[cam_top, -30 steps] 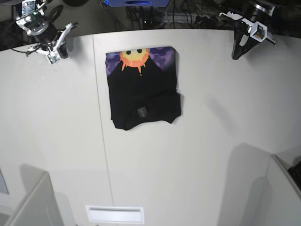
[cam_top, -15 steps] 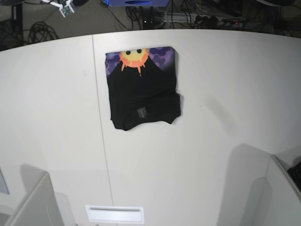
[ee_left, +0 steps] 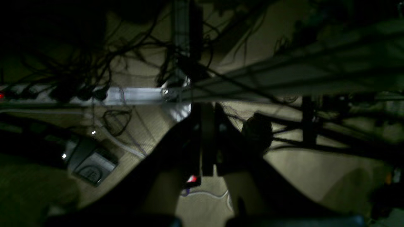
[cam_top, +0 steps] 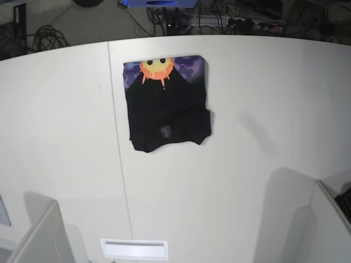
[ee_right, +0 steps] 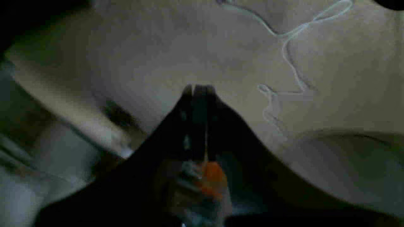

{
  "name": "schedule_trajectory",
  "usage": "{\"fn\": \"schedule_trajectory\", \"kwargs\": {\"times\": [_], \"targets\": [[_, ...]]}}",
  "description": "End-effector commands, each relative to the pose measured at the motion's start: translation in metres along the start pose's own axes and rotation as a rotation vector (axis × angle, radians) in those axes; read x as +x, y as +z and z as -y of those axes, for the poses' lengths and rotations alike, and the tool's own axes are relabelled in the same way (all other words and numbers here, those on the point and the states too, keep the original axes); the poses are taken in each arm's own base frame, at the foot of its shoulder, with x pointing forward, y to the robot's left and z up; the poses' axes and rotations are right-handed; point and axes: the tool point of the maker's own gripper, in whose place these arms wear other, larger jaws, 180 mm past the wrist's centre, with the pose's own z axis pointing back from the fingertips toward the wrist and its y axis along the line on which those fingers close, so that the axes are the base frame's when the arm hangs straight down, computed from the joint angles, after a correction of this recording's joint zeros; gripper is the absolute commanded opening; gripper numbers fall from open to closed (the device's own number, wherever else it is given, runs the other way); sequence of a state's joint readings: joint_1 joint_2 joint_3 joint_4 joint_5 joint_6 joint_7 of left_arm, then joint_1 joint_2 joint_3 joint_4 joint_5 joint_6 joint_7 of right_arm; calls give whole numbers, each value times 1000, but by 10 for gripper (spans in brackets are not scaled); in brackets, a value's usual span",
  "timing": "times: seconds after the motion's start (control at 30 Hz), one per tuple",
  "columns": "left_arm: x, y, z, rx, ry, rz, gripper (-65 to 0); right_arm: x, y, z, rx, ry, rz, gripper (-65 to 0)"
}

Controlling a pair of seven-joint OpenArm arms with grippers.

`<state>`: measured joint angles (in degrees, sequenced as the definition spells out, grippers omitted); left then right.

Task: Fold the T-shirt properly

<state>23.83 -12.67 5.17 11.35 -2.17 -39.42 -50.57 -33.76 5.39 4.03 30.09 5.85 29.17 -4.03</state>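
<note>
T-shirt [cam_top: 166, 107] is sitting folded up into a roughly square bundle on the white table [cam_top: 247, 137], toward the far side and a bit left of the middle in the base view. It's mostly black on top, with a strip of the print showing along the far edge: the orange-yellow sun face [cam_top: 156, 68] on purple patterned cloth, with the black layers folded over it in a sort of V. A small grey tag [cam_top: 165, 130] shows near the bundle's near edge, and that near edge is a little uneven, with the right corner bulging out. A thin seam [cam_top: 119, 159] in the tabletop runs front to back just past the shirt's left side. Neither arm shows in the base view. Left wrist view is really dark: the left gripper [ee_left: 206, 143] has its two dark fingers pressed together with nothing between them, hanging over a floor with a tangle of cables [ee_left: 120, 56] and a pale power strip [ee_left: 132, 94]. Right wrist view is blurry, but the right gripper [ee_right: 199, 94] is also closed to a point and empty, above a beige floor where a thin pale cord [ee_right: 290, 60] snakes around. Back in the base view, a blue thing [cam_top: 159, 3] and more cables lie beyond the table's far edge
</note>
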Motion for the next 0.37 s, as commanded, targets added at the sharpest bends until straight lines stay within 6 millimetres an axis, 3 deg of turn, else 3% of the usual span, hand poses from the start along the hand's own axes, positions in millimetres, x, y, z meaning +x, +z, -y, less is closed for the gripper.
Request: {"fn": "schedule_trajectory", "kwargs": {"times": [0.0, 0.1, 0.2, 0.33], "targets": [[-8, 9, -3, 6, 10, -26, -650, -16, -6, -8, 29, -43, -17, -650], [-17, 4, -3, -1, -27, -85, -650, -2, -15, -11, 36, -104, 68, -650], [-29, -14, -5, 0, -150, -220, -650, 20, -19, -13, 22, -112, 136, -650], [-27, -28, -23, 67, -253, -315, -650, 41, -18, 14, -116, -90, 169, -650]]}}
